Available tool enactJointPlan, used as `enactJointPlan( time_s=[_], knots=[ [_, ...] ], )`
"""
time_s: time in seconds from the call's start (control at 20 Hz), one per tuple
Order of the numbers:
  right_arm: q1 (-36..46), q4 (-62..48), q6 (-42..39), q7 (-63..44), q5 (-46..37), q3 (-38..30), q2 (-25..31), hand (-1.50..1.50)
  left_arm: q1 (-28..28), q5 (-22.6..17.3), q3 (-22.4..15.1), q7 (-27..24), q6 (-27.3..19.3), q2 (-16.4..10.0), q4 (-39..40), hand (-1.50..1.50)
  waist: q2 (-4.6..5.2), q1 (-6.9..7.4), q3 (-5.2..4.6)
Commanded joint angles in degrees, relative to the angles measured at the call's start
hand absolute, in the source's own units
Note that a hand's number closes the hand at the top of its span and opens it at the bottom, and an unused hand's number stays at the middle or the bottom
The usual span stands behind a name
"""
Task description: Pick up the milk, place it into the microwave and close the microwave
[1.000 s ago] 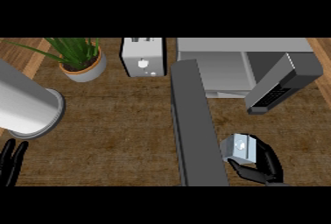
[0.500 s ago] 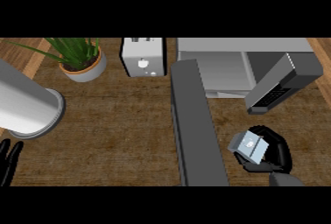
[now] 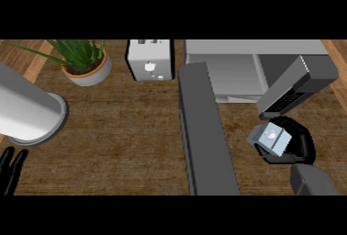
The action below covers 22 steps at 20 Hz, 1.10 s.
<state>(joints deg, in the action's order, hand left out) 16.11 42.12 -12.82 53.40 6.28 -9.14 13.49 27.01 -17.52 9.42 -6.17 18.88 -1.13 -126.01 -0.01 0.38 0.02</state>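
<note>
The milk carton (image 3: 270, 137), grey-blue with a white cap, is held in my right hand (image 3: 298, 144), whose black fingers curl round it just right of the microwave door. The microwave (image 3: 234, 69) stands at the back right with its grey cavity showing. Its open door (image 3: 207, 133) juts toward me as a long dark grey slab. A dark panel (image 3: 295, 87) tilts above the carton. My left hand (image 3: 10, 167) rests at the lower left edge with fingers straight, holding nothing.
A white toaster (image 3: 150, 60) stands at the back centre. A potted green plant (image 3: 85, 62) sits at the back left. A large grey cylinder (image 3: 27, 112) lies at the left over the wooden counter (image 3: 115, 137).
My right hand has carried the milk carton away from me, toward the microwave's opening. My left hand has stayed at the lower left edge.
</note>
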Motion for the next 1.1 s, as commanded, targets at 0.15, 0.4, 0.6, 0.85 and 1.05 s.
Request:
enactJointPlan(
  time_s=[0.15,0.4,0.6,0.85,1.05],
  knots=[
    [-4.9,14.5,-3.8,-5.9,2.4,4.2,-3.4,1.5,-0.8,-1.4,2.0,0.3,0.0,0.6,0.5,-1.5,-0.2,-0.57,-0.07],
    [-5.3,27.6,2.8,-16.6,0.8,6.5,-3.7,1.5,0.6,-5.1,6.2,-1.7,4.2,-1.8,3.3,-1.5,-0.19,-0.34,-0.08],
    [1.1,24.8,6.9,-20.3,-2.3,5.2,-1.9,1.5,-2.0,-4.2,5.6,1.5,1.9,-2.1,2.3,-1.5,-0.02,-0.05,-0.03],
    [13.7,11.8,11.3,-20.8,-5.3,4.0,-4.2,1.5,-1.7,-4.5,6.3,1.1,2.7,-1.8,2.4,-1.5,0.25,0.81,0.01],
    [20.0,6.9,13.3,-24.5,-6.2,3.2,-4.5,1.5,2.7,-3.1,5.7,-2.7,5.9,-0.2,2.4,-1.5,0.15,0.87,0.0]
  ],
)
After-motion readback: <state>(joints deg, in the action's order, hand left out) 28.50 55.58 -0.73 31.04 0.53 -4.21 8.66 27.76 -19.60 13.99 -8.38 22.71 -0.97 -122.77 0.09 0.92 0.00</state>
